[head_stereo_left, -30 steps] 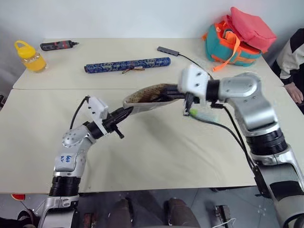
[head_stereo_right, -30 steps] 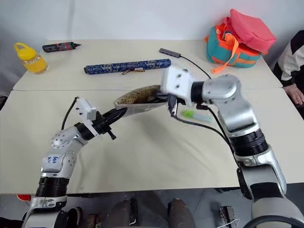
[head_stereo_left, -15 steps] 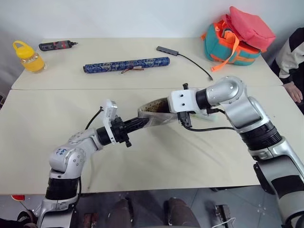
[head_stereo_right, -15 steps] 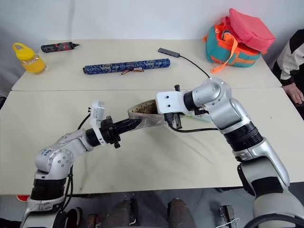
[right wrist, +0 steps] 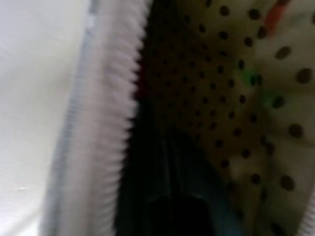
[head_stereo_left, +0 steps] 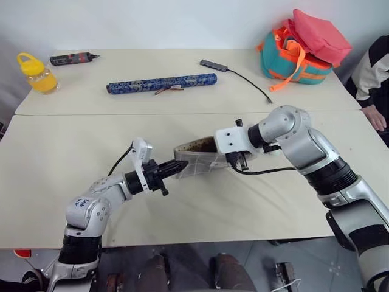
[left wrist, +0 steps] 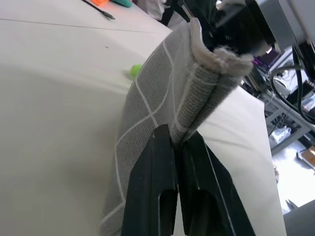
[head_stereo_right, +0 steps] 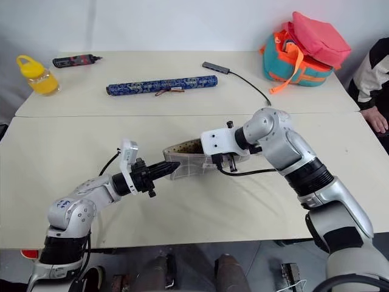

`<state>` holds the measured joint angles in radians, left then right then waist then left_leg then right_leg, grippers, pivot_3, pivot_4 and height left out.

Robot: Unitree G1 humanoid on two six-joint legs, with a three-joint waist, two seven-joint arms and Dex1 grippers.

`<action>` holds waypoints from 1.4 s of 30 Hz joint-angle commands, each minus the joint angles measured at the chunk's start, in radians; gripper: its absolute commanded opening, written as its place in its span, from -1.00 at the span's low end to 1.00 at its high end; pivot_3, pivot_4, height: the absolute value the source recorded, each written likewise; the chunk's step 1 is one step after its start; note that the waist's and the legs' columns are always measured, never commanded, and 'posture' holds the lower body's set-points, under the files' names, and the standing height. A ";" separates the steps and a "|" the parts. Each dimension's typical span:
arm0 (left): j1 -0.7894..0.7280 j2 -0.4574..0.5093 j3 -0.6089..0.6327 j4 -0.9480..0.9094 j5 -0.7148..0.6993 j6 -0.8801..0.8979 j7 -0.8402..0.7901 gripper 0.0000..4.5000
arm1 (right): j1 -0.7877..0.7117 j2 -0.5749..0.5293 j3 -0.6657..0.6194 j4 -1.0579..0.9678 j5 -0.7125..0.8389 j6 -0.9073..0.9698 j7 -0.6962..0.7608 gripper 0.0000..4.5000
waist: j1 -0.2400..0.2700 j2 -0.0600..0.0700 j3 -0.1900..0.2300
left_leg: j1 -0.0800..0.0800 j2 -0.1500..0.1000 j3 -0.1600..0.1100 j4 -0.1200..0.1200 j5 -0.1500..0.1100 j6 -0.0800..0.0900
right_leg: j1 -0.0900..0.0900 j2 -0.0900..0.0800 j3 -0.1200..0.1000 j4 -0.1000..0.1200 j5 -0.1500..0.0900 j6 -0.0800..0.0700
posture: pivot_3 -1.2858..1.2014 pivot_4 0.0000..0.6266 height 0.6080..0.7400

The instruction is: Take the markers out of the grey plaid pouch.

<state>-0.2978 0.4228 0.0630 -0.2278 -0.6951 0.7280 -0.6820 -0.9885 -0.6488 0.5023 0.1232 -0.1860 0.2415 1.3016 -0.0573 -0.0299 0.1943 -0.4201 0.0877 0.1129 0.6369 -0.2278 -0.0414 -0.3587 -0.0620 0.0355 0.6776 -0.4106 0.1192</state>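
The grey plaid pouch (head_stereo_left: 200,163) hangs low over the middle of the table, its mouth open upward and showing the tan speckled lining (right wrist: 221,73). My left gripper (head_stereo_left: 178,166) is shut on the pouch's left corner, its black fingers (left wrist: 157,162) pinching the folded grey fabric (left wrist: 157,93). My right gripper (head_stereo_left: 236,162) is at the pouch's right end, pointing down into the open mouth. A dark blurred shape (right wrist: 167,162) lies deep in the fold; I cannot tell what it is. A light green marker (left wrist: 135,70) lies on the table beyond the pouch.
At the back stand a yellow bottle (head_stereo_left: 36,72), a black-and-red gadget (head_stereo_left: 73,58), a long blue patterned roll (head_stereo_left: 161,83), a black cable with a hub (head_stereo_left: 243,76) and a teal-orange-pink bag (head_stereo_left: 307,45). A person's sleeve and hand (head_stereo_left: 374,79) are at the right edge.
Both grippers have come down and nearer with the pouch, which now hangs just over the table. My left wrist has rolled. My right gripper has tipped further into the pouch's mouth.
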 commanded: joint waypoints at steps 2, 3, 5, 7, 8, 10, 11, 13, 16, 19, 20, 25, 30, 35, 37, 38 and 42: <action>0.022 0.004 -0.010 -0.034 0.018 -0.025 -0.001 -1.00 | 0.016 -0.009 -0.003 -0.045 -0.020 -0.006 0.011 -0.13 | 0.001 0.000 0.000 | 0.000 0.000 0.000 0.000 0.000 0.000 | 0.000 0.000 0.000 0.000 0.000 0.000 | 0.03 -0.52 1.00; 0.021 0.003 -0.011 -0.032 0.018 -0.027 0.000 -1.00 | 0.021 -0.009 -0.001 -0.052 -0.020 0.001 0.017 0.02 | 0.002 0.000 0.000 | 0.000 0.000 0.000 0.000 0.000 0.000 | 0.000 0.000 0.000 0.000 0.000 0.000 | 0.03 -0.52 1.00; 0.019 0.002 -0.012 -0.030 0.019 -0.029 0.001 -1.00 | 0.031 -0.002 -0.001 -0.068 -0.017 0.011 0.023 0.02 | 0.001 0.000 0.000 | 0.000 0.000 0.000 0.000 0.000 0.000 | 0.000 0.000 0.000 0.000 0.000 0.000 | 0.03 -0.52 1.00; 0.017 0.005 -0.017 -0.026 0.025 -0.034 -0.002 -1.00 | 0.039 0.014 0.001 -0.068 -0.023 0.004 0.009 0.02 | 0.000 0.000 0.000 | 0.000 0.000 0.000 0.000 0.000 0.000 | 0.000 0.000 0.000 0.000 0.000 0.000 | 0.03 -0.52 1.00; 0.017 0.006 -0.019 -0.026 0.026 -0.034 -0.002 -1.00 | 0.043 0.018 0.003 -0.068 -0.027 0.001 0.005 0.02 | 0.000 0.000 0.000 | 0.000 0.000 0.000 0.000 0.000 0.000 | 0.000 0.000 0.000 0.000 0.000 0.000 | 0.03 -0.52 1.00; 0.017 0.007 -0.020 -0.027 0.029 -0.035 -0.002 -1.00 | 0.057 0.023 0.012 -0.050 -0.044 -0.034 -0.009 0.02 | 0.001 0.000 0.000 | 0.000 0.000 0.000 0.000 0.000 0.000 | 0.000 0.000 0.000 0.000 0.000 0.000 | 0.03 -0.52 1.00; 0.016 0.007 -0.019 -0.028 0.028 -0.035 -0.002 -1.00 | 0.060 0.029 0.014 -0.034 -0.054 -0.054 -0.023 0.02 | 0.001 0.000 0.000 | 0.000 0.000 0.000 0.000 0.000 0.000 | 0.001 0.000 0.000 0.000 0.000 0.000 | 0.03 -0.52 1.00; 0.016 0.005 -0.018 -0.030 0.026 -0.032 0.002 -1.00 | 0.059 0.039 0.018 0.001 -0.077 -0.094 -0.051 0.02 | -0.001 0.000 0.000 | 0.000 0.000 0.000 0.000 0.000 0.000 | 0.001 0.000 0.000 0.000 0.000 0.000 | 0.03 -0.52 1.00; 0.017 0.005 -0.021 -0.033 0.028 -0.031 0.005 -1.00 | 0.063 0.049 0.025 0.045 -0.103 -0.133 -0.068 0.02 | -0.002 0.000 0.000 | 0.001 0.000 0.000 0.000 0.000 0.000 | 0.001 0.000 0.000 0.000 0.000 0.000 | 0.03 -0.52 1.00; 0.018 0.004 -0.024 -0.033 0.030 -0.037 0.003 -1.00 | 0.069 0.057 0.033 0.074 -0.123 -0.165 -0.077 0.02 | -0.002 0.000 0.000 | 0.001 0.000 0.000 0.000 0.000 0.000 | 0.001 0.000 0.000 0.000 0.000 0.000 | 0.03 -0.52 1.00; 0.018 0.005 -0.026 -0.032 0.033 -0.038 0.003 -1.00 | 0.072 0.058 0.034 0.077 -0.126 -0.171 -0.075 0.02 | -0.002 0.000 0.000 | 0.001 0.000 0.000 0.000 0.000 0.000 | 0.001 0.000 0.000 0.000 0.000 0.000 | 0.03 -0.52 1.00; 0.017 0.003 -0.022 -0.030 0.034 -0.040 0.006 -1.00 | 0.094 0.062 0.028 0.067 -0.118 -0.176 -0.053 -0.24 | -0.002 0.000 0.000 | 0.001 0.000 0.001 0.000 0.000 0.000 | 0.001 0.000 0.000 0.000 0.000 0.000 | 0.03 -0.52 1.00; 0.014 0.004 -0.021 -0.034 0.035 -0.039 0.009 -1.00 | 0.093 0.079 0.002 0.000 -0.091 -0.158 -0.047 -0.36 | -0.002 0.000 0.000 | 0.001 0.000 0.001 0.000 0.000 0.000 | 0.001 0.000 0.000 0.000 0.000 0.000 | 0.03 -0.52 1.00; 0.014 0.006 -0.023 -0.022 0.040 -0.045 0.000 -1.00 | 0.083 0.093 -0.002 0.010 -0.095 -0.170 -0.057 -0.36 | 0.000 0.000 0.000 | 0.001 0.000 0.001 0.000 0.000 0.000 | 0.001 0.000 0.000 0.000 0.000 0.000 | 0.03 -0.52 1.00; 0.011 0.003 -0.026 -0.022 0.039 -0.043 0.003 -1.00 | 0.092 0.101 0.014 0.050 -0.118 -0.198 -0.077 -0.36 | 0.000 0.000 0.000 | 0.001 0.000 0.001 0.000 0.000 0.000 | 0.001 0.000 0.000 0.000 0.000 0.000 | 0.03 -0.52 1.00; 0.010 0.002 -0.027 -0.022 0.039 -0.042 0.004 -1.00 | 0.096 0.104 0.020 0.066 -0.130 -0.210 -0.086 -0.36 | 0.000 0.000 0.000 | 0.001 0.000 0.001 0.000 0.000 0.000 | 0.001 0.000 0.000 0.000 0.000 0.000 | 0.03 -0.52 1.00; 0.008 0.006 -0.033 -0.030 0.042 -0.042 0.003 -1.00 | 0.094 0.110 0.027 0.106 -0.158 -0.244 -0.108 -0.36 | -0.002 0.000 0.000 | 0.001 0.000 0.001 0.000 0.000 0.000 | 0.001 0.000 0.001 0.000 0.000 0.000 | 0.03 -0.52 1.00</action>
<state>-0.2888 0.4252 0.0249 -0.2293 -0.6582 0.6984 -0.6775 -0.8969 -0.5435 0.5156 0.2142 -0.3318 0.0139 1.2042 -0.0589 -0.0299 0.1943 -0.4186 0.0878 0.1138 0.6372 -0.2279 -0.0415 -0.3574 -0.0617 0.0360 0.6776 -0.4105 0.1190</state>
